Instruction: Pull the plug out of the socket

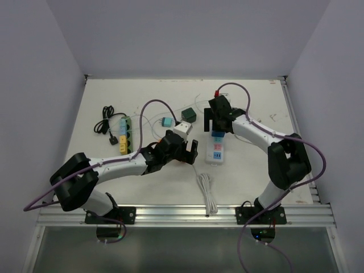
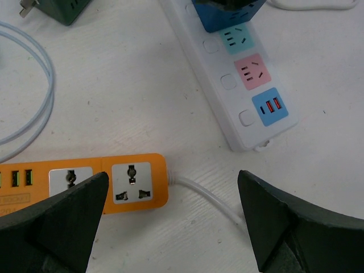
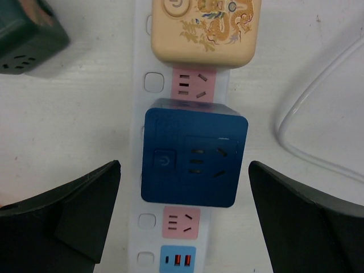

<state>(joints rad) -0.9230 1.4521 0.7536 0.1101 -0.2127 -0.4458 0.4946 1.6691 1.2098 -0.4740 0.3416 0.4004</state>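
Two pairs of fingers are spread, gripping nothing: left fingers (image 2: 62, 216) over an orange strip (image 2: 160, 170), right fingers (image 3: 74, 210) flanking the blue plug (image 3: 193, 156) seated in the white strip (image 3: 159, 85) on the counter (image 3: 85, 114). A skewed pull may lift the loose strip or bump the nearby cream plug (image 3: 205, 28). The blue plug's pins are hidden.

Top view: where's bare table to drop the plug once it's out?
Bare: the far strip of table along the back wall; the near patch between the coiled white cord and the right arm's base. Crowded: the centre, where the white strip, dark green cube, left claw and right claw bunch.
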